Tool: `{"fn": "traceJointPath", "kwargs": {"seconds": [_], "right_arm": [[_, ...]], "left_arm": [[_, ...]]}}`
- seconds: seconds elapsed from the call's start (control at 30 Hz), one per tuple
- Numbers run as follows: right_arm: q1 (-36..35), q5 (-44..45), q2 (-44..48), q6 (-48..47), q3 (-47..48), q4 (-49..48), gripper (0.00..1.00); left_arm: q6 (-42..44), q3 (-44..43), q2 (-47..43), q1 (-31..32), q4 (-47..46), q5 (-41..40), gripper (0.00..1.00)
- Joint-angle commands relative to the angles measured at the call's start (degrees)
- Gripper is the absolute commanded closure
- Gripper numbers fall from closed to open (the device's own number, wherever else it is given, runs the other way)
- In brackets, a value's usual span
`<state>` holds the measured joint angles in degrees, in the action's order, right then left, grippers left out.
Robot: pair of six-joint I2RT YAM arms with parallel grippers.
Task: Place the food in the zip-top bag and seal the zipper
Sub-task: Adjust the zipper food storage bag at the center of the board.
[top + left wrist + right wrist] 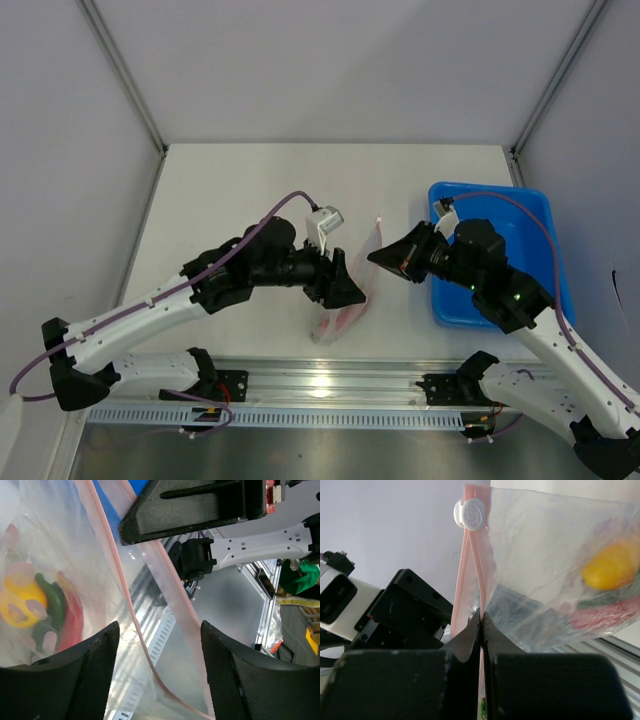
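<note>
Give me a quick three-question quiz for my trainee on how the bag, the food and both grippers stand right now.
1. True or false: the left gripper is clamped shut on the clear crinkly zip-top bag with faint pink dots.
2. Where are the small toy vegetables, yellow, green and red? A inside the bag; B bare between the left gripper's fingers; C bare in the right gripper.
3. Which part of the bag does the shut right gripper pinch?
Key: 1 false, its jaws stand open astride the bag's edge. 2 A. 3 the thin pink-red zipper strip.
</note>
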<state>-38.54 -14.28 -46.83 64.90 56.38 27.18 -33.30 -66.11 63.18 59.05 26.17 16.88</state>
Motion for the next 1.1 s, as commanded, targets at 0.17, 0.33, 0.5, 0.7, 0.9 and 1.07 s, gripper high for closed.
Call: {"fn": "traceJointPath", "kwargs": {"seconds": [0.17, 0.33, 0.5, 0.7, 0.9, 1.07], "right_arm": [[-1.3, 4.8, 0.1, 2.0, 0.1, -1.3, 1.00], [-3.6, 8.1, -1.7, 2.3, 0.5, -0.9, 1.00], [-5.4, 10.8, -2.8, 4.1, 1.2, -1.9, 1.00], [-6.0, 14.3, -2.6, 7.9, 1.8, -2.0, 1.00], [-6.5, 14.3, -2.7, 10.1, 2.6, -1.5, 1.00], [-6.6, 15.4, -1.6, 8.7, 2.7, -0.4, 0.72]], "left_arm": [[3.1, -5.3, 1.3, 3.6, 2.7, -5.5, 0.21], [4.8, -8.3, 2.5, 5.0, 5.1, -10.1, 0.18], [6.7, -12.5, 6.5, 7.6, 10.4, -16.6, 0.18], [6.6, -13.0, 10.6, 12.0, 14.3, -32.5, 0.19], [4.6, -11.6, 12.0, 14.3, 15.0, -42.8, 0.28], [4.5, -10.4, 10.1, 14.3, 13.9, -44.2, 0.56]]}}
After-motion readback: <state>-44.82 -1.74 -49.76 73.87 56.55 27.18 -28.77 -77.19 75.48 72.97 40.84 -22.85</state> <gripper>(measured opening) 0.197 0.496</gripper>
